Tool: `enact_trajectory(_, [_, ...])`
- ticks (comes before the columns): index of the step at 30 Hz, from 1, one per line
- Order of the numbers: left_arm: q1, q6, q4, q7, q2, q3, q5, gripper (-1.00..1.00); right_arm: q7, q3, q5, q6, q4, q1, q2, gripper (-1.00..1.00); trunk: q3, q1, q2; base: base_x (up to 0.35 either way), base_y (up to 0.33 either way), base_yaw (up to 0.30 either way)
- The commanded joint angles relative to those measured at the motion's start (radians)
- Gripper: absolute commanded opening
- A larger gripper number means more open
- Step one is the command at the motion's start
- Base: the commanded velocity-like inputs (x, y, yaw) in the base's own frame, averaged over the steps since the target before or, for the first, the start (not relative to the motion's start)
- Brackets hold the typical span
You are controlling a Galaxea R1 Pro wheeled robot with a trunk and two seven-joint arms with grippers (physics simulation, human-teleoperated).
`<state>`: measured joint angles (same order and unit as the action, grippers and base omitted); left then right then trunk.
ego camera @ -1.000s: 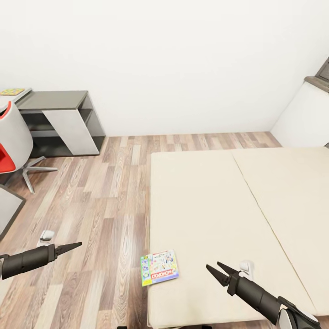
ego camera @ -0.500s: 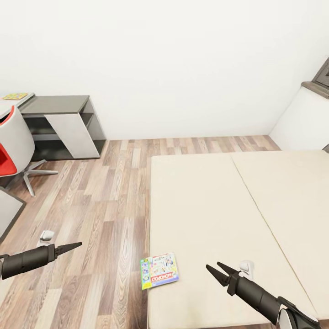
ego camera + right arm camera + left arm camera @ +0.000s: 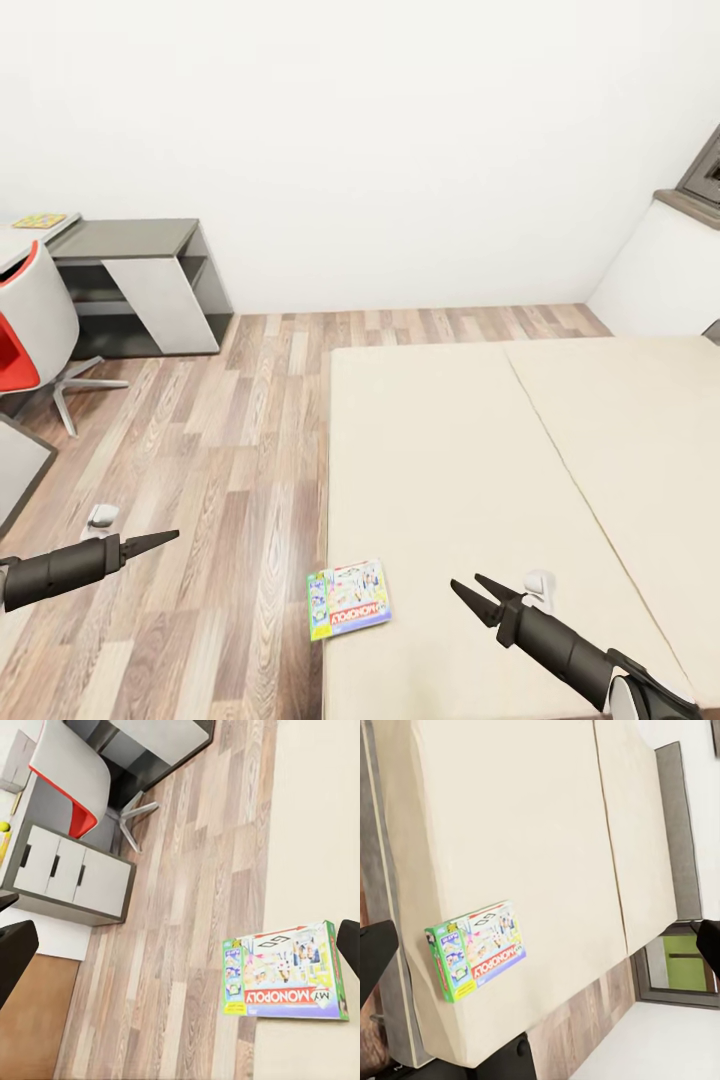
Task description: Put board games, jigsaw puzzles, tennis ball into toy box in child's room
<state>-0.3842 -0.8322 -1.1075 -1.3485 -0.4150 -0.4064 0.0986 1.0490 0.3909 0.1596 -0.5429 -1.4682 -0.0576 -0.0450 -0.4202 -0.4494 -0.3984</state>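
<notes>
the game (image 3: 348, 598) lies flat at the bed's (image 3: 470, 470) near corner, along the floor-side edge, lid up. the lid is white-green with a red strip. i'd judge it light and stiff, a thin card box with a slick printed lid, so pressing down on top would likely just skate it across the mattress. the left wrist view shows its green side wall (image 3: 440, 967) sitting just at the mattress edge, maybe a little over it; that edge is where i'd take hold, one finger under and one over, pinching across the thickness. squeezing hard could dent the card.

my right hand (image 3: 482, 597) hovers over the bed just beside the game, further in from the edge, its fingers spread and pointing toward the box, not touching it. my left hand (image 3: 150, 543) hangs over the floor, well apart from the bed; its fingers are spread wide open, gripping nothing. the right hand is the closer one for the pick.
</notes>
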Motion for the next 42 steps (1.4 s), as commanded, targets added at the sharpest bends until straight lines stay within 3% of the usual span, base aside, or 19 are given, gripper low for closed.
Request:
enact_trajectory(1, [-0.001,-0.01,0.0,-0.002,0.0,0.0,0.002,1.0,0.003,0.002,0.003,-0.008,0.0,-0.001,-0.001,1.0,0.0,-0.001,-0.002,0.0,0.0,0.0])
enact_trajectory(29, [-0.001,-0.008,0.0,-0.005,0.0,0.0,0.003,1.0,-0.014,0.002,0.003,-0.008,0.001,-0.001,-0.001,1.0,0.046,-0.001,-0.002,0.0,0.0,0.006])
enact_trajectory(42, [-0.001,-0.008,0.0,-0.005,0.001,0.0,0.004,1.0,-0.016,0.003,0.003,-0.008,0.002,-0.001,-0.001,1.0,0.051,-0.001,-0.002,0.0,0.0,0.019])
